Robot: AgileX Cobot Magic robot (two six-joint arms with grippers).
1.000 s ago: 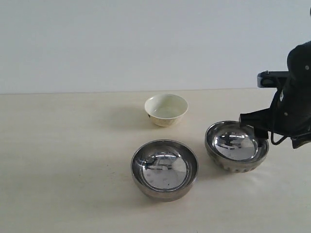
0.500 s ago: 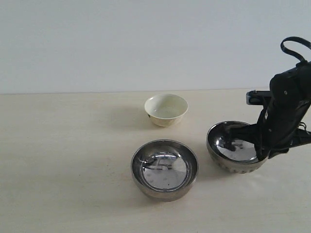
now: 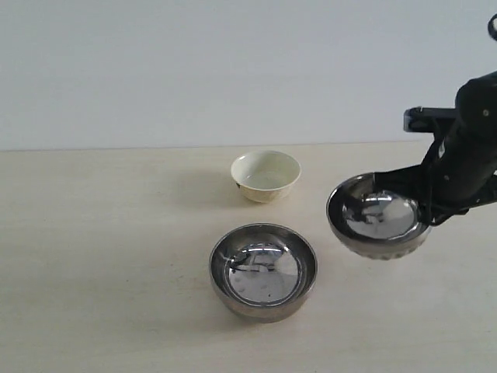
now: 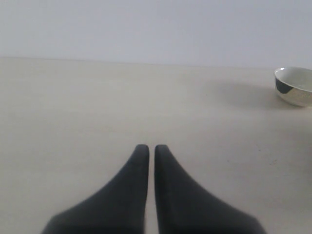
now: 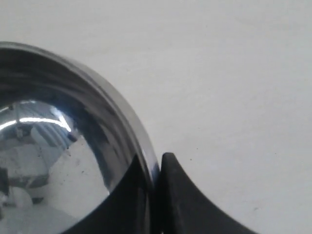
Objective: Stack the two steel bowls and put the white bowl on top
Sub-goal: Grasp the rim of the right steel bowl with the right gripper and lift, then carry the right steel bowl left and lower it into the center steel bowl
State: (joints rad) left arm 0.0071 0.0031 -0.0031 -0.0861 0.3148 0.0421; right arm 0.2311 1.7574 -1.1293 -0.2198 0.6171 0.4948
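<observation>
The right arm (image 3: 474, 155) was bulky and matte black, with a squared dark bracket (image 3: 425, 119) jutting from its upper part and a loop of black cable (image 3: 492, 28) above it. The left gripper (image 4: 151, 148) had two smooth black fingers (image 4: 122, 195), broad at the base and curving to narrow rounded tips; the right gripper (image 5: 155, 163) looked alike

The left wrist view's edge cuts off the white bowl (image 4: 297, 96).

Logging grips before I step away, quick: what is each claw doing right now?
Left claw: closed, holding nothing.
Right claw: closed on the rim of the right steel bowl.
</observation>
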